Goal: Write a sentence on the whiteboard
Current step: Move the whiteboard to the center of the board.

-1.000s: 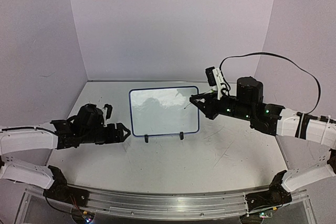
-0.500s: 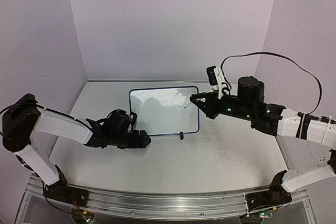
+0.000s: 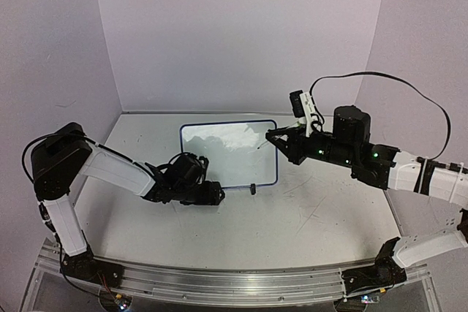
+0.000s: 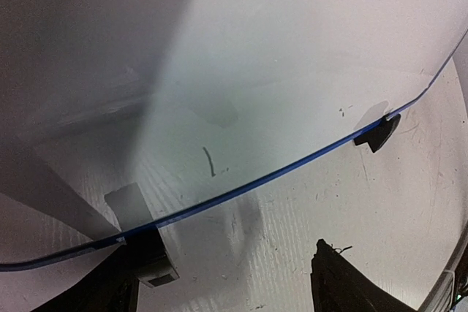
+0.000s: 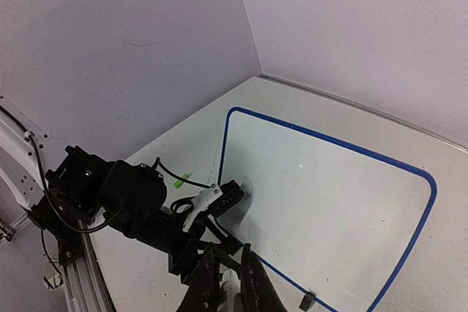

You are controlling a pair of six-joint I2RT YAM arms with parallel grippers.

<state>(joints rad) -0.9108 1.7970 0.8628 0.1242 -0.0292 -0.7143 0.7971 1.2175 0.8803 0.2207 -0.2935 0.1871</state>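
The whiteboard (image 3: 228, 153) stands tilted at mid-table on black clip feet (image 3: 252, 189). No sentence shows on its face; only a short dark stroke (image 4: 210, 162) marks it near the front edge. My left gripper (image 3: 213, 193) is at the board's front-left edge, covering the left foot from above. In the left wrist view it (image 4: 219, 268) stands open, with that foot (image 4: 150, 253) beside one finger. My right gripper (image 3: 269, 139) hovers over the board's right side, shut on a white pen (image 5: 231, 285) that pokes out between its fingers (image 5: 210, 253).
Lilac walls close in the back and both sides. An aluminium rail (image 3: 234, 283) runs along the near edge. A black cable (image 3: 395, 85) loops above the right arm. A small green scrap (image 5: 183, 178) lies on the table left of the board.
My left arm has swung in from the table's left side to the board's front-left edge, hiding the left clip foot. The right arm has barely moved.
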